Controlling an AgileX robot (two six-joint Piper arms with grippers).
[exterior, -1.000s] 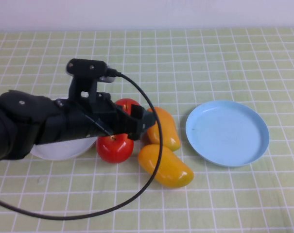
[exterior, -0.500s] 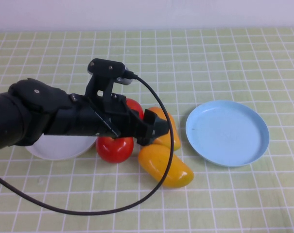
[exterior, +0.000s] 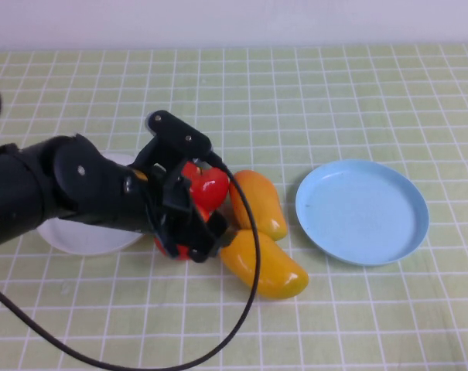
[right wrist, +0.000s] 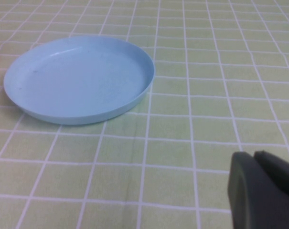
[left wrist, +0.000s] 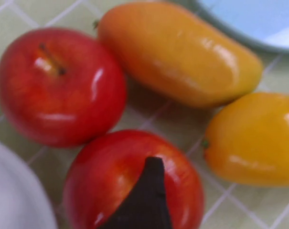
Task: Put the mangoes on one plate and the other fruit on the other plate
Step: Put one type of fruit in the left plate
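While the blue plate (exterior: 362,211) at right is bare, the wide-open left gripper (exterior: 189,220) is lowered over an apple (exterior: 206,185) mid-frame, and the right gripper (right wrist: 261,191) is kept shut.

Work surface is a table under a pale green tablecloth with a white grid pattern (exterior: 357,85), covering the whole visible area left to right and near to far. Cloth lies flat, with faint creases showing in the right wrist view. At the far edge, a plain off-white wall (exterior: 234,23). Lighting is even and diffuse, shadows soft.
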